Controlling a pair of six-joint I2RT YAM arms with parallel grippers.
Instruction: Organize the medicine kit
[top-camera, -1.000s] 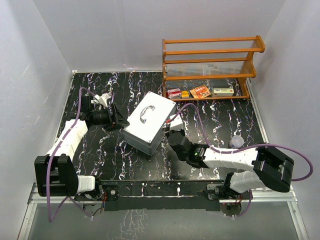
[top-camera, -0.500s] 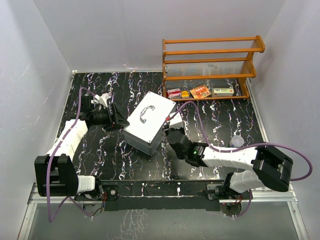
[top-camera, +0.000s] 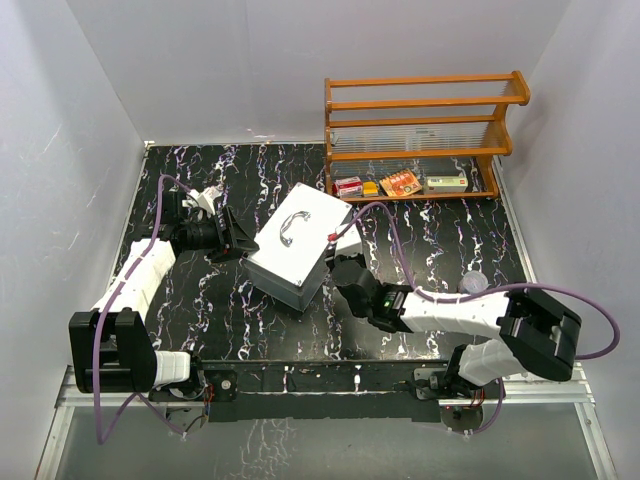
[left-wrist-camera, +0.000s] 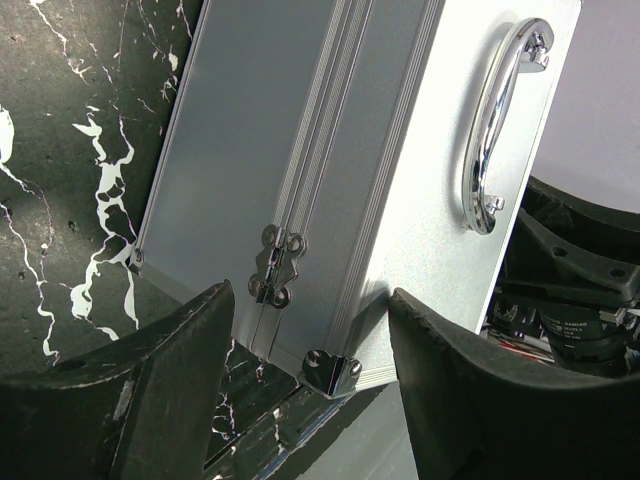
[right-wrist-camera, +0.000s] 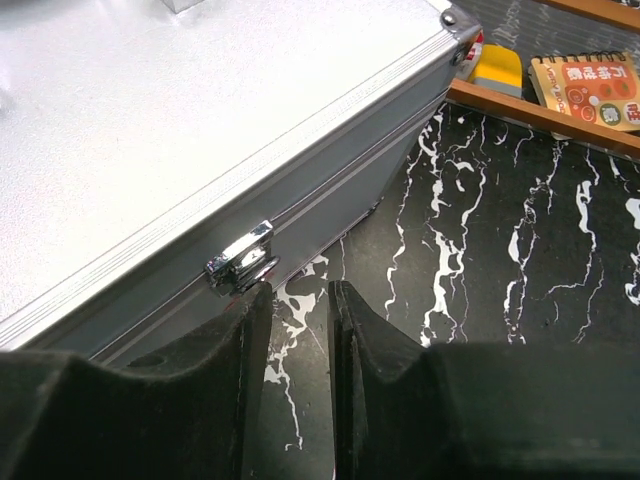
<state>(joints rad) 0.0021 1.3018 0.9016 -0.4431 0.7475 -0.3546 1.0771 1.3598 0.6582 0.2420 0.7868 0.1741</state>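
The medicine kit, a silver-grey metal case with a chrome top handle, lies slanted mid-table with its lid closed. My left gripper holds the case's left end. In the left wrist view the left gripper straddles a chrome-capped corner, with a hinge just above. My right gripper sits at the case's right side. Seen from the right wrist, the right gripper has its jaws narrowly apart over bare marble, and its left fingertip sits just under the chrome latch.
A wooden rack stands at the back right with small boxes on its bottom shelf, among them a yellow box and an orange booklet. A small clear round object lies to the right. White walls enclose the black marble table.
My right gripper has crept slightly up and left, closer to the case's side. The left arm and the case have not moved.
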